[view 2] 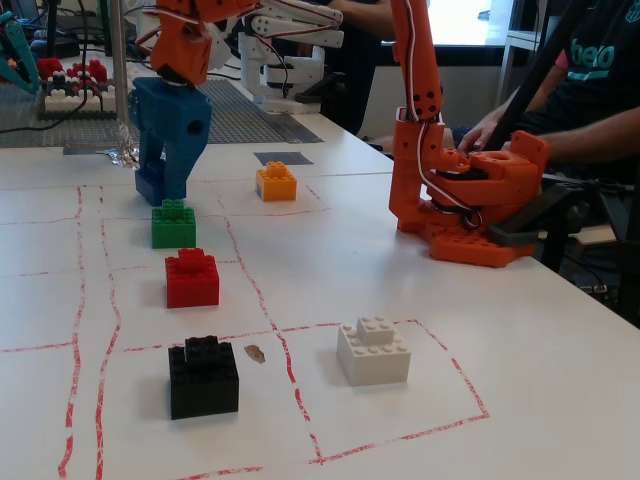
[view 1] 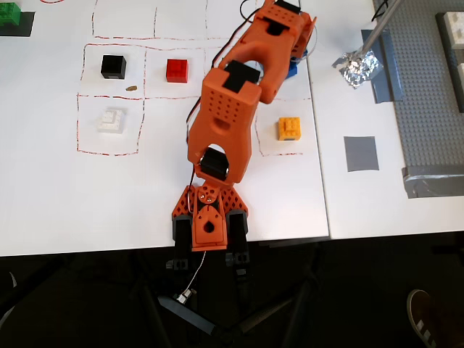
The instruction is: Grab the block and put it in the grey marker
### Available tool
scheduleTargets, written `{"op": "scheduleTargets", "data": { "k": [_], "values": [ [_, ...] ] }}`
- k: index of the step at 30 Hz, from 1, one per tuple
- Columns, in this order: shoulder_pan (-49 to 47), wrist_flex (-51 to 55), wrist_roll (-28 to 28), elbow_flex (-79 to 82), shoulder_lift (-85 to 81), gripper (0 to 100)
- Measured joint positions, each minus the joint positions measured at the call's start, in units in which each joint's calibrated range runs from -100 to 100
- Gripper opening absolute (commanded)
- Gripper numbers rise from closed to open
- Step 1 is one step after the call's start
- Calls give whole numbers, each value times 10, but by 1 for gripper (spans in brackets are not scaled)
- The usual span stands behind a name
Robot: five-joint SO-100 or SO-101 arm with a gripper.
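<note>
White table ruled in red squares: gripper [view 2: 160, 190] down over the block [view 1: 291, 70] near the far edge.
Jaws straddle it; grip unclear. Clench squarely before lifting toward the grey marker [view 1: 361, 153].

"bea" on dark shirt [view 2: 600, 60]

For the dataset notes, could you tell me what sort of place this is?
Probably a robotics lab or workshop: a white table marked with red squares, another robot arm behind, and a seated person alongside.
</note>
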Motion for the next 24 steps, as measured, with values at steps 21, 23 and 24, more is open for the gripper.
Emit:
{"op": "scheduleTargets", "data": {
  "k": [21,23,24],
  "values": [
    [-3,199,301,103,-214,0],
    [3,204,332,101,-215,0],
    [11,201,349,101,-215,0]
  ]
}}
